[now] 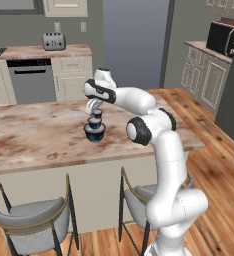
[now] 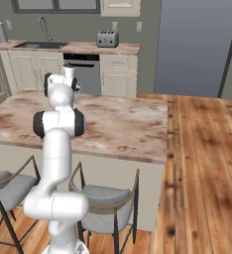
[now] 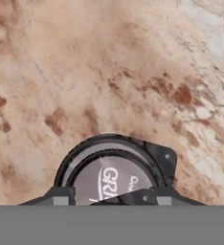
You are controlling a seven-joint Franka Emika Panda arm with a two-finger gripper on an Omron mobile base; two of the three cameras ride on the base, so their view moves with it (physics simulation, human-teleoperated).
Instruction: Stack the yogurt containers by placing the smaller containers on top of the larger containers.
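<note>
A: Where do the tubs sit against the fingers?

B: In the hand view a round lid with pale lettering lies just ahead of the two dark fingertips, between them and low in the frame. The gripper has one tip on each side of that lid, with a gap between the tips. Whether they press on anything I cannot tell.

A: And from the base?

B: The left base view shows the stack on the island, near the middle of the marble top. The widest tub is at the bottom, its teal base on the stone. The medium tub sits on it, and a tiny tub seems to top that, just under the gripper. The hand points down over the stack.

A: Does the right base view add anything?

B: The arm's white links stand in front of the spot there, so the tubs are hidden. That view does give the sink and toaster on the far counter. The left one shows a microwave.

A: Anything inside the tubs?

B: Each is capped by its own lid; contents cannot be seen.
</note>
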